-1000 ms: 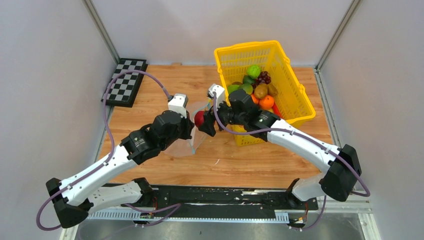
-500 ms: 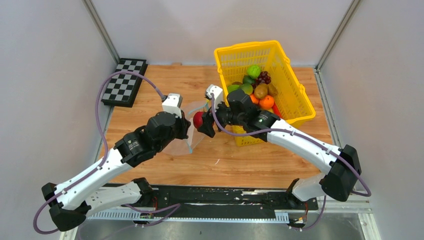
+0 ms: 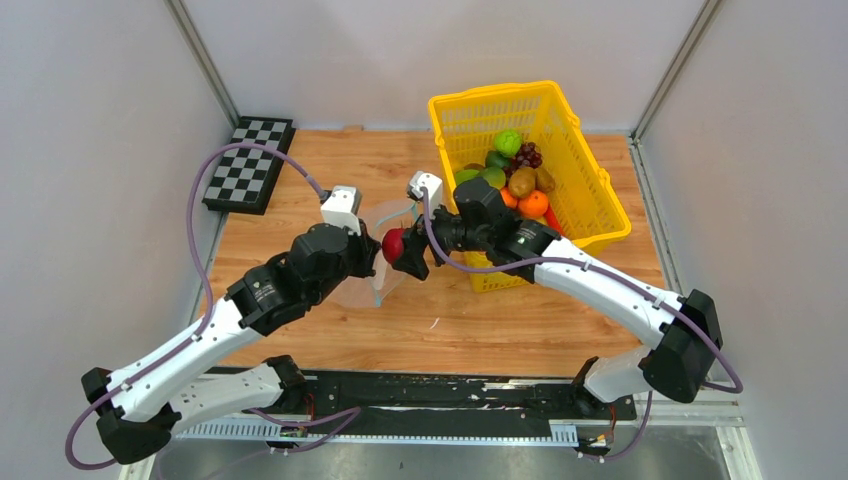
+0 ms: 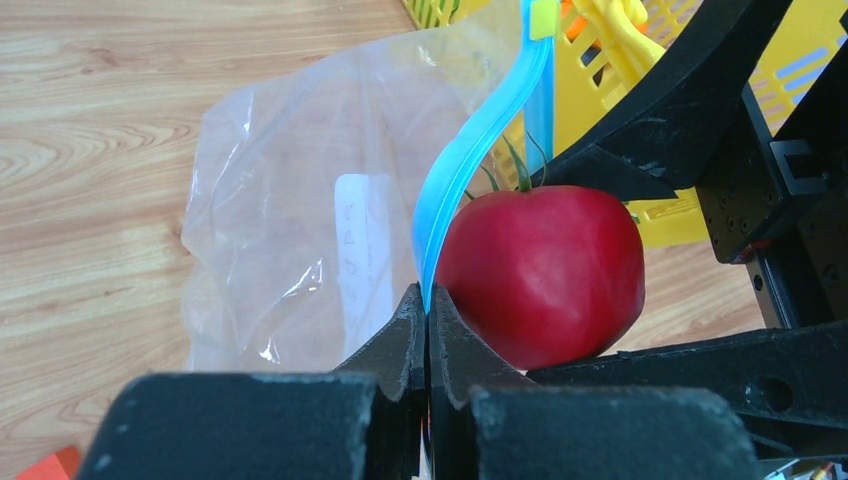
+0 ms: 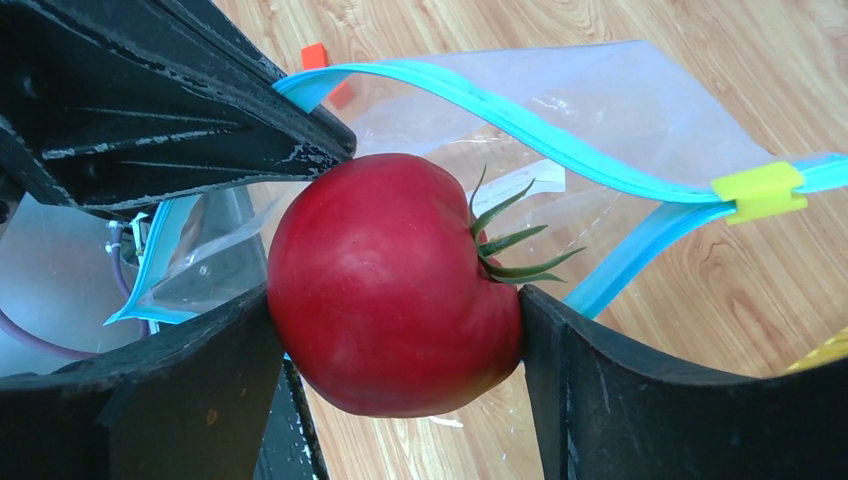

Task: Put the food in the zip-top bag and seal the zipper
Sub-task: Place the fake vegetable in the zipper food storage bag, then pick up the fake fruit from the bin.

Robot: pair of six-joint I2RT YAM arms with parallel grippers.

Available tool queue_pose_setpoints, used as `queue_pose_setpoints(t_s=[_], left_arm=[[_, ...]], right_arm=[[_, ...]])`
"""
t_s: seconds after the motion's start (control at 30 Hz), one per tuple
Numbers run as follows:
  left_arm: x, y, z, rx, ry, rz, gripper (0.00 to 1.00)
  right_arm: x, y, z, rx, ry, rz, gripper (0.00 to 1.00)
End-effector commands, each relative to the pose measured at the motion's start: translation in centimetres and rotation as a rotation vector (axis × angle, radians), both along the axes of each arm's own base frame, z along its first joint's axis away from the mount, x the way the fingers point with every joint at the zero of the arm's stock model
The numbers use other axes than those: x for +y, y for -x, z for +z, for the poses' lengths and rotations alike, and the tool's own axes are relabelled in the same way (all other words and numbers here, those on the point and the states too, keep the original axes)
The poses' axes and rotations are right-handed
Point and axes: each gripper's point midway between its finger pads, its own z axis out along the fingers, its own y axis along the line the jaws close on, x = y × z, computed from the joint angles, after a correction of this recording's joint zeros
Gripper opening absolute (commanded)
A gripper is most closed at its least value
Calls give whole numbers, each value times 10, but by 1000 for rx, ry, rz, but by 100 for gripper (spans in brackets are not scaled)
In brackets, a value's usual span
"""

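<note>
On the wooden table (image 3: 450, 320) the zip-top bag (image 4: 300, 200) is kept open, left gripper (image 4: 427, 300) and right gripper (image 5: 395, 300) both clamped down: a red tomato (image 4: 545, 270) is squeezed by the right at the bag's mouth, the zipper (image 4: 465, 170) pinched by the left.

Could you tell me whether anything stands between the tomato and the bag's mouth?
Nothing visible does: the tomato, in the right gripper, is at the open mouth of the zip-top bag; the left gripper pinches the zipper beside it.

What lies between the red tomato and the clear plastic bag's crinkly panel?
The thin teal-blue zipper strip, pinched in the shut left gripper; the left wrist view shows it.
</note>
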Motion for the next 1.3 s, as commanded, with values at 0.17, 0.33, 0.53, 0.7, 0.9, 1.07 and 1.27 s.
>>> queue_pose_setpoints(t_s=[0.17,0.33,0.53,0.7,0.9,1.07,1.27], left_arm=[[-2,-3,17,-47,76,15,0],[-4,-2,20,-60,96,3,0],[-3,-1,22,-71,114,0,0],[-3,0,25,-76,122,-2,0],[1,-1,21,-74,112,19,0],[12,-4,13,-60,89,79,0],[24,-6,8,-55,57,134,0]], right_arm=[[9,5,45,-95,-104,16,85],[9,9,45,-80,-98,36,86],[2,3,51,-102,-101,-20,91],[-1,-4,53,-113,-100,-62,95],[0,7,65,-108,-160,-28,90],[-13,14,87,-155,-217,-42,90],[-34,20,114,-225,-300,-89,96]])
